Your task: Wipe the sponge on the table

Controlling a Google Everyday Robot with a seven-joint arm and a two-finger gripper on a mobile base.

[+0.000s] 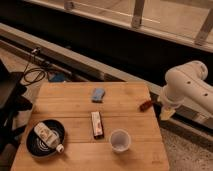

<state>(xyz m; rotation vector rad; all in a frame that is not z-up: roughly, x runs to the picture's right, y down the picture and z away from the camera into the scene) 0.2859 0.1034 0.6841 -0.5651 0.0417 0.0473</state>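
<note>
A small blue sponge [98, 94] lies flat on the far middle of the wooden table [70, 107]. My white arm [187, 87] reaches in from the right, past the table's right edge. Its gripper [147, 105] shows as a pale tip just past the table's right edge, to the right of the sponge and slightly nearer. It holds nothing that I can make out.
A wrapped snack bar [96, 124] lies mid-table, with a clear plastic cup [120, 140] at the front right. A black plate [35, 145] at the front left carries a lying bottle [47, 135]. Cables [32, 75] and a chair [9, 100] are at the left.
</note>
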